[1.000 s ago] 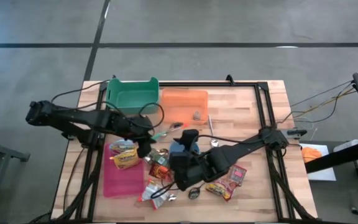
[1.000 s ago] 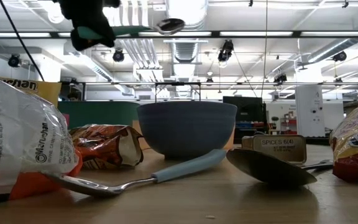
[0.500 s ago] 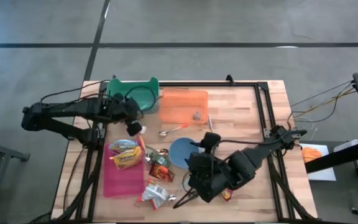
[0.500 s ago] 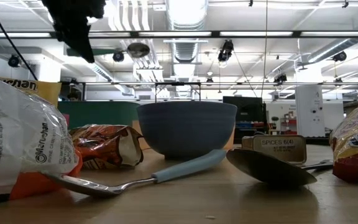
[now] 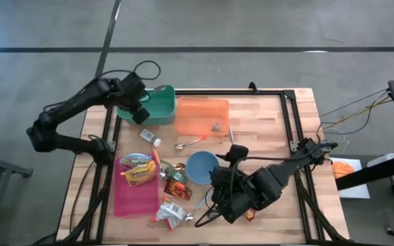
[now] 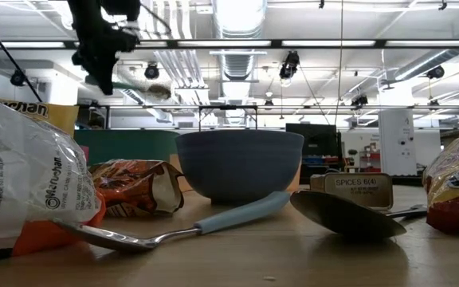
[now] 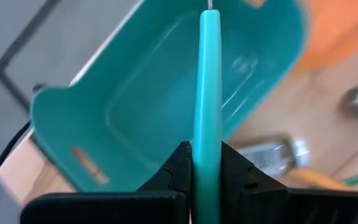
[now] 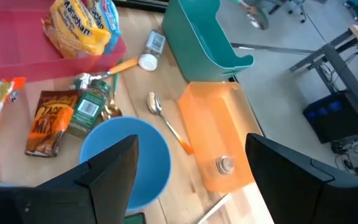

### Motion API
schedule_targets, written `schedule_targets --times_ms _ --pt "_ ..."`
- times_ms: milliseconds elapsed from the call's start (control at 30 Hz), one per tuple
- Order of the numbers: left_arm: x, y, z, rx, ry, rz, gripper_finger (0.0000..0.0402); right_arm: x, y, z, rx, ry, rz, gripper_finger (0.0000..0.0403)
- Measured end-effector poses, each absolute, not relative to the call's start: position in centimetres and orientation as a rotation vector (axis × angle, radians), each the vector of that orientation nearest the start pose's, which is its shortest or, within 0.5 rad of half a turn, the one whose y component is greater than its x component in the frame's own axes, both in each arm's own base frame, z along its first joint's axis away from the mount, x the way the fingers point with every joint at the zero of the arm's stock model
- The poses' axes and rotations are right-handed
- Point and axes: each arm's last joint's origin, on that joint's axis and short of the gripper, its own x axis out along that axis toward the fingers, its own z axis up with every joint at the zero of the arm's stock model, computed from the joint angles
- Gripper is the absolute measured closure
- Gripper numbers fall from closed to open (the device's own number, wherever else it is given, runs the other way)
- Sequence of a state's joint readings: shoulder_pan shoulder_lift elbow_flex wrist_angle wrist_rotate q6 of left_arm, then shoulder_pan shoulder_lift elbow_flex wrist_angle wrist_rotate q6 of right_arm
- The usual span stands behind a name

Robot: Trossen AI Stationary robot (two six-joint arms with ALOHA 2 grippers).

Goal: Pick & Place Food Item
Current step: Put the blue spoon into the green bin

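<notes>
High view shows the left tool [image 5: 142, 109] clamped on a teal-handled spoon [image 7: 207, 93] over the green bin [image 5: 157, 107] at upper left, release pending, while the right tool [image 5: 219, 199] waits open at lower centre.

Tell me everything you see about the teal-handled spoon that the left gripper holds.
The teal-handled spoon has a smooth, straight handle that looks like plastic or silicone, ending in a thin metal neck. The left gripper is shut on the handle. It hangs above the open teal plastic bin at the table's far left corner. Its bowl is out of the wrist view.
</notes>
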State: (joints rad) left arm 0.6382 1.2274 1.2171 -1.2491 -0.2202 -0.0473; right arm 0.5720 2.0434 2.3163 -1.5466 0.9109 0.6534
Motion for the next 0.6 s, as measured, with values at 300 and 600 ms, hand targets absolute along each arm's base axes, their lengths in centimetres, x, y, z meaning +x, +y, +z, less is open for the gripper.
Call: schedule_targets --times_ms 300,600 --pt "18.2 14.8 28.6 -0.147 1.482 0.630 0.0369 33.6 19.0 36.4 -0.286 0.846 -0.562 0.0110" --pt "19.6 16.2 26.1 -0.026 1.653 0.584 0.0369 33.3 19.7 34.6 -0.326 0.894 -0.558 0.0110"
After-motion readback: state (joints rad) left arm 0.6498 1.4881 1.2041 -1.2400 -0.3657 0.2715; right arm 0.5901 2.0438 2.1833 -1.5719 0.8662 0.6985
